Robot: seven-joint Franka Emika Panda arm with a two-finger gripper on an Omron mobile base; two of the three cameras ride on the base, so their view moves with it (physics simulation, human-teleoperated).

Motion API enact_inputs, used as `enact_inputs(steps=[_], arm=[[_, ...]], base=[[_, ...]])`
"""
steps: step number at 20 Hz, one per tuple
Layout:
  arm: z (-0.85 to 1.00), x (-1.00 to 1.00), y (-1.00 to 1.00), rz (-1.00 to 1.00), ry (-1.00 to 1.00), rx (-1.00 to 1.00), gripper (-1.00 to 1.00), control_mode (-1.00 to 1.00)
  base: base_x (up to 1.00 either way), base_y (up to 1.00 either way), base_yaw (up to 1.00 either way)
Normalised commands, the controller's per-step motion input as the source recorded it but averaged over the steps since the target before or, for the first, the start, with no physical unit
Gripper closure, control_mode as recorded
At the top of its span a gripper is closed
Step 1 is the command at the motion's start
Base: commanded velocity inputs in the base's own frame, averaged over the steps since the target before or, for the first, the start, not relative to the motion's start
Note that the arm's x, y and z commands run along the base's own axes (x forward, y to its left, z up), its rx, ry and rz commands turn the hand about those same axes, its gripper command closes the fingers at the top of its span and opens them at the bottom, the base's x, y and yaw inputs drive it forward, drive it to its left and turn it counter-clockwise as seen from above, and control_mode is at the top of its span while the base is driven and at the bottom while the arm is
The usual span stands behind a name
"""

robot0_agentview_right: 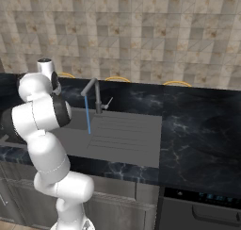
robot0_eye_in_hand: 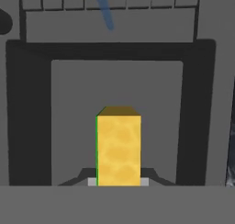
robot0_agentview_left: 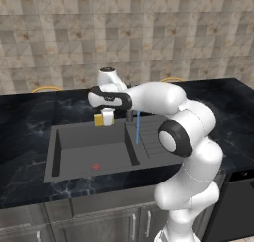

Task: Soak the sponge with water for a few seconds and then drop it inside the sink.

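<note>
The gripper (robot0_agentview_left: 107,118) is clamped on the sponge (robot0_agentview_left: 99,120), holding it above the far edge of the sink (robot0_agentview_left: 74,151), left of the water (robot0_agentview_left: 137,128). The one sponge is a yellow mottled block with a thin green face (robot0_eye_in_hand: 118,149). One stream falls from one tap (robot0_agentview_right: 94,94). One red spot (robot0_agentview_left: 95,165) marks the basin floor. Black marbled countertop (robot0_agentview_right: 202,130) and tiled wall (robot0_agentview_left: 149,32) surround it.

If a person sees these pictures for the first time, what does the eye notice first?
First the yellow sponge, clamped in the shut gripper above the back of the dark grey sink. Next the thin blue water running from the tap to the sponge's right, apart from it, down onto the ribbed drainboard.
</note>
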Motion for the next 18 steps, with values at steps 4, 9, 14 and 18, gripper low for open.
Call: enact_inputs(steps=[4,9,14,18], arm=[[-0.43,0.00,0.00,0.00,-0.11,0.00,1.00,-1.00],[-0.33,0.00,0.00,0.00,-0.03,0.00,1.00,-1.00],[-0.17,0.01,0.00,0.00,0.00,0.01,1.00,-1.00],[0.00,0.19,0.00,0.00,0.00,0.10,1.00,-1.00]], base=[[0.00,0.00,0.00],[0.00,0.00,0.00],[0.00,0.00,0.00],[0.00,0.00,0.00]])
